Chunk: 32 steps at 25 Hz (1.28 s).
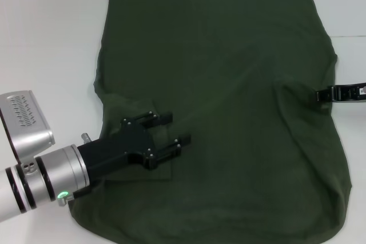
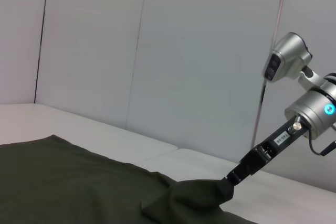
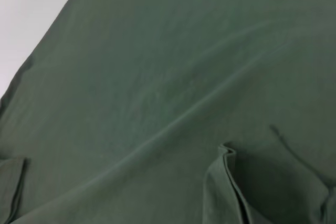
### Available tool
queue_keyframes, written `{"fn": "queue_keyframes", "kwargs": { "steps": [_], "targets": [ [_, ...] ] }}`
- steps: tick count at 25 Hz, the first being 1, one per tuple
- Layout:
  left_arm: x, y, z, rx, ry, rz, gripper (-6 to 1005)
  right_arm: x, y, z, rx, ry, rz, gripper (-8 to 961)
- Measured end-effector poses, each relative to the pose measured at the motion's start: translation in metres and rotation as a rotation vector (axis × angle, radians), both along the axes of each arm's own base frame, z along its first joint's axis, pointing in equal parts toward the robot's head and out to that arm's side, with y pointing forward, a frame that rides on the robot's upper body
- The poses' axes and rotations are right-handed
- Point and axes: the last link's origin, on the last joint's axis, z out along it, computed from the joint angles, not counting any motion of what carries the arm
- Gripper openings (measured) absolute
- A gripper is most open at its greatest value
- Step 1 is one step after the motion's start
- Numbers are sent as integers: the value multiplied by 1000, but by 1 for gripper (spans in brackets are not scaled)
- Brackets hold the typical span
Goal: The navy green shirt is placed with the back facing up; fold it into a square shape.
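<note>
— Head view: we saw the navy green shirt (image 1: 229, 84), soft matte cotton, spread plain side up on the white table (image 1: 46, 38), its outline roughly rectangular with rounded corners.

— And we found the left gripper (image 1: 171, 131) over its left side, black fingers spread apart. The right gripper (image 1: 318, 96) was closing on the right edge, raising a creased peak; long shallow wrinkles ran from it.
</note>
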Motion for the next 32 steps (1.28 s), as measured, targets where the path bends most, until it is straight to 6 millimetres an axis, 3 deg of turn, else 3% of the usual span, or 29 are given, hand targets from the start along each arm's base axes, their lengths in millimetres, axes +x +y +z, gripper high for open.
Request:
{"fn": "queue_keyframes", "kwargs": {
  "steps": [8,14,21,32],
  "targets": [
    [0,0,0,0,0,1,627,-2,0,5,-2,3,11,106],
    [0,0,0,0,0,2,627,-11,0,11,-14,17,49,11],
    [0,0,0,4,-1,1,626,-36,-5,16,-69,107,155,11],
    [-9,3,11,62,-22,48,627,-61,4,7,-111,125,224,11]
  ]
}}
